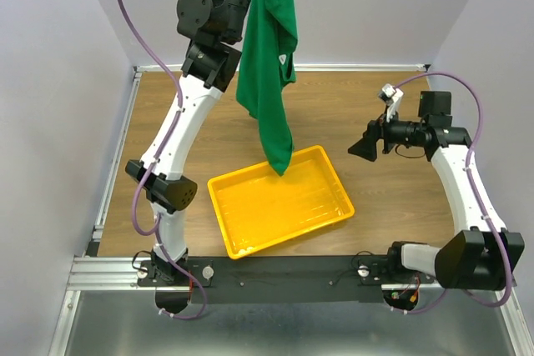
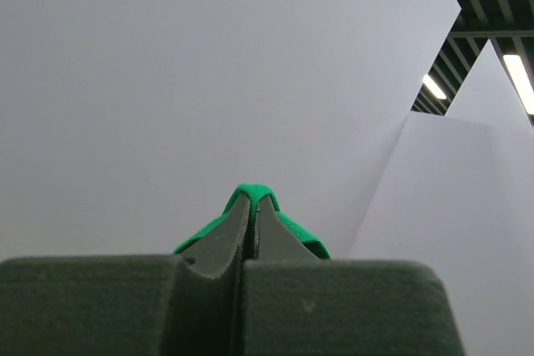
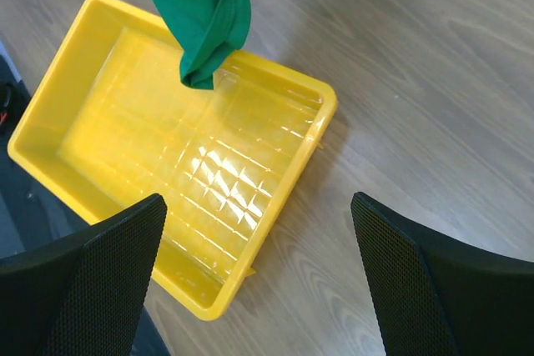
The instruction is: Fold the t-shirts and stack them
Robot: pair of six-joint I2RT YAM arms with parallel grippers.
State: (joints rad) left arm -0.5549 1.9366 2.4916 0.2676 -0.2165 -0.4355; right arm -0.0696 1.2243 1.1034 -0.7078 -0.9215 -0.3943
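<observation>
Green t-shirt (image 1: 267,56) dangles from clamped left pincer (image 2: 253,216) over yellow tray (image 1: 275,214); right pincer (image 3: 257,206) wide, empty, near tray.

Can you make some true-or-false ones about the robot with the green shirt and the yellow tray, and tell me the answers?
1. The left fingers pinch the green t-shirt and hold it up in the air. True.
2. The yellow tray is full of folded shirts. False: nothing is folded in it; only the hanging shirt's bottom tip dangles over it.
3. The right fingers are shut on the shirt. False: they are wide open, away from the shirt, holding nothing.
4. The tray sits on a wooden table. True.
</observation>
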